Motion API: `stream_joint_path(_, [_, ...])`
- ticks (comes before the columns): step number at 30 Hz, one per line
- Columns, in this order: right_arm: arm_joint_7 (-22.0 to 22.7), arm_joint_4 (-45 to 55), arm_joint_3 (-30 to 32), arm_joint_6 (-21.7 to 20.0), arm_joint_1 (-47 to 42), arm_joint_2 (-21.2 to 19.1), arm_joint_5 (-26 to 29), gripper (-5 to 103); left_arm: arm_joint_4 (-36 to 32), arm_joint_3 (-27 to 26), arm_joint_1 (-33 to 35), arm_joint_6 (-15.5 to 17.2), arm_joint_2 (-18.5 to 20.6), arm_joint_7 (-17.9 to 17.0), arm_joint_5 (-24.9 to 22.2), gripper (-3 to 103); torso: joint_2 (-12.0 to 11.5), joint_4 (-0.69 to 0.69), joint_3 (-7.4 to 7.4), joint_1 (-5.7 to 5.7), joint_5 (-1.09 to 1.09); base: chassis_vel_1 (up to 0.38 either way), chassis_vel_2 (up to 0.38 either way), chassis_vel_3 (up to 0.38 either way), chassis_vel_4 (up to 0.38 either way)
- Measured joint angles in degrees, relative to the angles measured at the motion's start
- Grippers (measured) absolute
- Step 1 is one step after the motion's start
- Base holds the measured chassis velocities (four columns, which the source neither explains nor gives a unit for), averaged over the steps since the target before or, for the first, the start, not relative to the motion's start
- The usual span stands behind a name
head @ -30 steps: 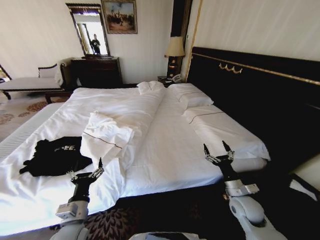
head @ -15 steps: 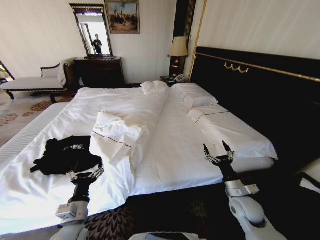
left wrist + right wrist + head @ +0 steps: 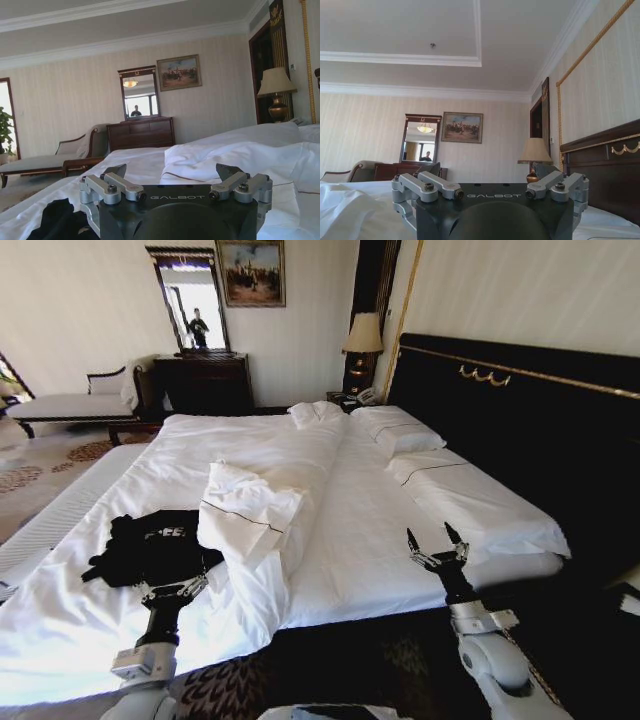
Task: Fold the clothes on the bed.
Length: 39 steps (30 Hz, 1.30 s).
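The clothes, a crumpled black T-shirt (image 3: 150, 545) with white lettering, lie on the near left part of the bed (image 3: 370, 540). My left gripper (image 3: 172, 586) hovers open at the bed's near edge, just in front of the shirt and not touching it. In the left wrist view the left gripper (image 3: 172, 171) is open and empty, with the shirt (image 3: 55, 220) low beside it. My right gripper (image 3: 430, 538) stands open over the bed's near right edge, far from the shirt. The right wrist view shows the right gripper (image 3: 490, 172) open with nothing in it.
A folded white duvet (image 3: 250, 510) lies just right of the shirt. Pillows (image 3: 410, 440) rest against the tall dark headboard (image 3: 520, 430) on the right. A chaise (image 3: 60, 405), a dark dresser (image 3: 205, 380) and a lamp (image 3: 363, 335) stand along the far wall.
The whole picture has shifted right, so the camera has turned or moved left; the shirt now sits nearer my left gripper. Both arms hold the same pose and stay open.
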Motion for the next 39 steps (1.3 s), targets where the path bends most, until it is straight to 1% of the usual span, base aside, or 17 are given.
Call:
stream_joint_path(9, [-0.3, -0.4, -0.3, 1.0, 0.1, 0.3, 0.3, 100, 0.0, 0.0, 0.0, 0.0, 0.1, 0.0, 0.0, 100, 0.0, 0.0, 0.0, 0.0, -0.02, 0.092, 0.078, -0.079, -0.087])
stream_joint_path(20, [-0.5, -0.8, -0.6, 1.3, 0.3, 0.5, 0.4, 100, 0.1, 0.0, -0.1, 0.0, 0.1, 0.0, -0.1, 100, 0.0, -0.01, 0.0, 0.0, 0.02, 0.0, 0.0, 0.0, 0.0])
stream_joint_path(24, [-0.5, -0.8, -1.4, 1.3, 0.3, -0.1, 1.5, 100, 0.0, -0.1, -0.1, 0.0, 0.1, 0.0, -0.1, 100, 0.0, -0.01, 0.0, 0.0, -0.01, 0.0, 0.0, 0.0, 0.0])
stream_joint_path(28, [-1.9, -0.9, -2.7, 1.5, 1.0, -1.5, 2.8, 100, -0.5, -0.7, -0.1, 0.0, 0.1, 0.0, 0.1, 100, 0.0, -0.01, 0.0, 0.0, -0.01, 0.0, 0.0, 0.0, 0.0])
stream_joint_path(30, [-2.5, -1.1, -4.1, 1.5, 2.2, -3.0, 4.8, 100, -1.3, -1.4, 0.1, 0.1, 0.1, -0.1, 0.0, 100, 0.0, -0.01, 0.0, 0.0, -0.01, 0.0, 0.0, 0.0, 0.0])
stream_joint_path(32, [-3.0, -1.5, -6.4, 0.3, 4.4, -5.0, 9.8, 100, -2.4, -2.5, 0.5, 0.4, 0.0, -0.2, -0.6, 100, 0.0, -0.01, 0.0, 0.0, 0.0, 0.0, 0.0, 0.0, 0.0])
stream_joint_path(33, [-3.0, -1.6, -6.9, -0.3, 4.8, -5.3, 11.0, 100, -2.6, -2.8, 0.6, 0.5, 0.0, -0.3, -0.7, 100, 0.0, -0.01, 0.0, 0.0, 0.0, 0.0, 0.0, 0.0, 0.0])
stream_joint_path(34, [-3.0, -1.6, -6.9, -0.3, 4.8, -5.3, 11.0, 100, -2.6, -2.8, 0.6, 0.5, 0.0, -0.3, -0.7, 100, 0.0, -0.01, 0.0, 0.0, 0.0, 0.0, 0.0, 0.0, 0.0])
stream_joint_path(35, [-2.7, -1.7, -9.4, -3.1, 7.4, -6.5, 17.5, 100, -3.3, -4.2, 1.2, 0.6, 0.0, -0.3, -1.1, 100, 0.0, 0.0, 0.0, 0.0, 0.0, 0.0, 0.0, 0.0, 0.0])
stream_joint_path(36, [-0.4, -2.3, -12.2, -5.8, 10.6, -7.5, 22.9, 100, -3.8, -5.6, 1.7, 0.6, -0.1, -0.4, -1.5, 100, 0.0, 0.0, 0.0, 0.0, -0.01, 0.0, 0.0, 0.0, 0.0])
stream_joint_path(38, [0.8, -3.1, -15.3, -7.8, 13.7, -8.0, 27.4, 100, -4.3, -6.8, 2.2, 0.6, -0.4, -0.5, -1.9, 100, 0.0, 0.0, 0.0, 0.0, -0.01, 0.0, 0.0, 0.0, 0.0])
stream_joint_path(39, [0.8, -3.1, -15.3, -7.8, 13.7, -8.0, 27.4, 100, -4.3, -6.8, 2.2, 0.6, -0.4, -0.5, -1.9, 100, 0.0, 0.0, 0.0, 0.0, -0.01, 0.0, 0.0, 0.0, 0.0])
